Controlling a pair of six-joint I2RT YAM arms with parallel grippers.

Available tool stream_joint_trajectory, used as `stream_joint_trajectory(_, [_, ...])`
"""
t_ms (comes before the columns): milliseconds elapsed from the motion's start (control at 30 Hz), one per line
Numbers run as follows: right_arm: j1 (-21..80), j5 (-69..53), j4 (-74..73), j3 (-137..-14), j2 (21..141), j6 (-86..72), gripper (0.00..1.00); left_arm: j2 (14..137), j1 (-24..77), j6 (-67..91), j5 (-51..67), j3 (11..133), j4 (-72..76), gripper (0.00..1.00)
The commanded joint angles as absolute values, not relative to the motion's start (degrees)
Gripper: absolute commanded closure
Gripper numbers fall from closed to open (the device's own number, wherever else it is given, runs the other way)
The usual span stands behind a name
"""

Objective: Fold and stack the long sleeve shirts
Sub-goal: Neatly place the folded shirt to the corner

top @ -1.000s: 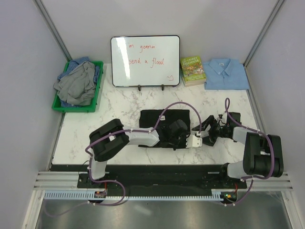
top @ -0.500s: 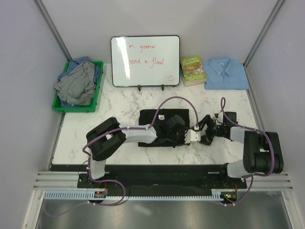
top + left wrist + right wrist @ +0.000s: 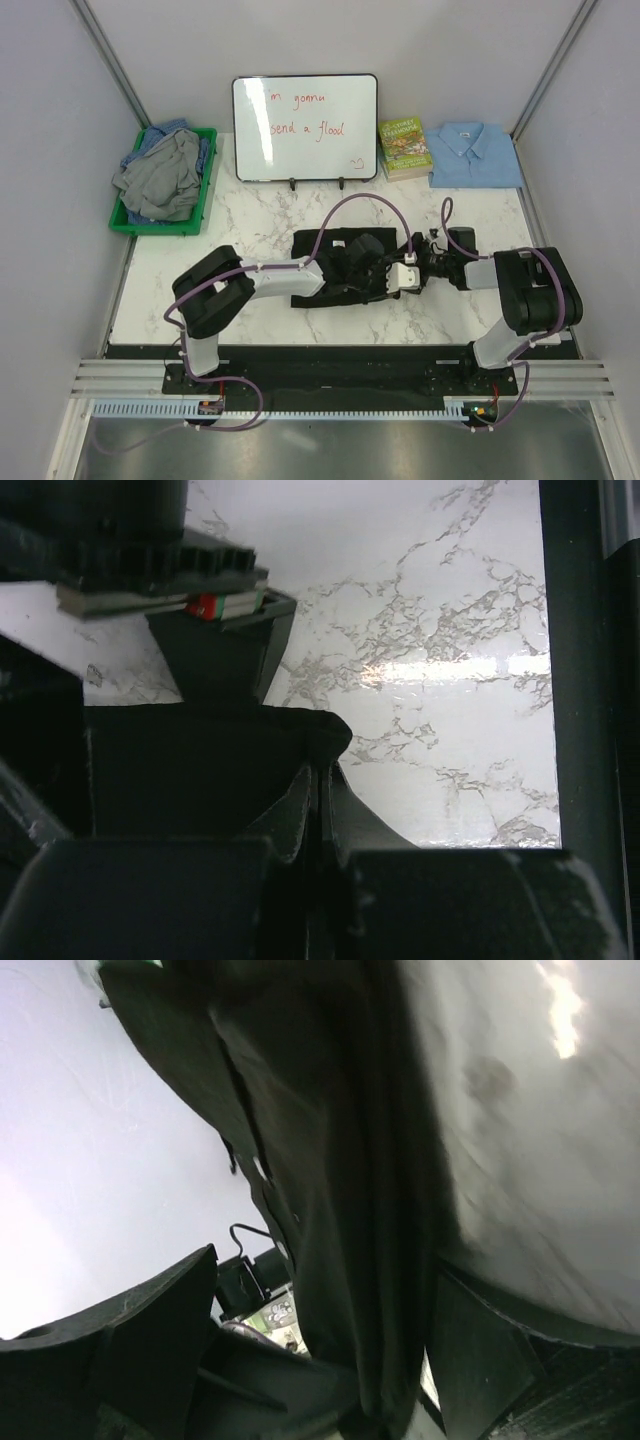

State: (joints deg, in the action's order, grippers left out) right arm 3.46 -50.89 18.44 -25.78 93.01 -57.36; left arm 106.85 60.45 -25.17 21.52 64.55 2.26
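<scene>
**Black shirt (image 3: 322,262) pinched at its right edge**

The shirt lies mid-way across the table (image 3: 250,215). The left hand (image 3: 398,277) is closed on its right corner. Beside it, the right hand (image 3: 421,262) has cloth between parted fingers; whether it grips, I cannot tell.

From above, the left arm (image 3: 285,283) covers the right half of the black shirt (image 3: 303,245), and the fingers beyond it are too small to read. At its wrist, the left end effector (image 3: 320,790) has fingers together, cloth between them unclear. The right end effector (image 3: 325,1270) is blurred, dark cloth filling its view; its grip cannot be told.
</scene>
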Motion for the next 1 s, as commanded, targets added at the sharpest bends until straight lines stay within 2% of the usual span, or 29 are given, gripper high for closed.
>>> stream_joint_trajectory(0, [6.85, -42.99, 27.14, -26.80, 99.92, -63.36, 0.16, 103.18, 60.03, -22.85, 23.99, 66.71, 3.16, 0.98])
stream_joint_trajectory(267, [8.53, -42.71, 32.69, -28.92, 105.03, -65.92, 0.27, 102.92, 59.24, -22.67, 25.22, 66.62, 3.34, 0.98])
stream_joint_trajectory(367, [8.96, -42.54, 32.96, -28.65, 105.29, -66.36, 0.39, 102.92, 58.98, -22.06, 25.49, 66.62, 3.51, 0.98])
stream_joint_trajectory(400, [8.88, -42.54, 32.96, -28.65, 105.12, -66.18, 0.47, 102.92, 58.97, -21.97, 25.49, 66.62, 3.60, 0.98])
stream_joint_trajectory(467, [8.96, -42.37, 32.26, -28.83, 104.86, -65.75, 0.56, 102.83, 58.89, -21.71, 25.84, 66.62, 3.69, 0.98])
stream_joint_trajectory(500, [8.96, -42.19, 31.30, -29.09, 104.33, -65.22, 0.68, 103.01, 58.89, -21.71, 25.75, 66.71, 3.69, 0.98])
stream_joint_trajectory(533, [8.96, -41.93, 30.25, -29.87, 103.89, -64.34, 0.73, 103.01, 58.89, -21.45, 25.75, 66.80, 3.69, 0.98])
stream_joint_trajectory(567, [8.96, -41.49, 27.19, -30.49, 103.36, -62.42, 0.79, 103.01, 58.89, -21.45, 25.14, 66.88, 3.52, 0.95])
stream_joint_trajectory(600, [8.96, -40.61, 25.33, -31.28, 102.14, -61.18, 0.90, 102.83, 58.80, -21.53, 24.96, 67.15, 2.99, 0.85])
stream_joint_trajectory(667, [8.79, -39.21, 15.19, -35.14, 100.55, -55.15, 1.00, 101.78, 57.93, -20.92, 25.39, 68.46, 0.36, 0.72])
stream_joint_trajectory(700, [8.70, -37.81, 11.81, -36.90, 99.24, -52.76, 1.00, 100.99, 57.22, -20.40, 26.36, 69.08, -2.08, 0.62])
stream_joint_trajectory(767, [8.44, -36.13, 1.13, -42.69, 97.74, -47.40, 1.00, 98.01, 55.21, -18.20, 29.26, 69.78, -6.58, 0.52])
stream_joint_trajectory(800, [8.35, -34.99, -2.77, -44.80, 96.43, -42.59, 1.00, 97.04, 54.59, -17.76, 29.88, 70.05, -8.42, 0.36])
stream_joint_trajectory(967, [7.03, -22.52, -32.81, -62.82, 96.85, -25.07, 1.00, 90.63, 50.11, -16.79, 31.55, 68.73, -18.61, 0.31])
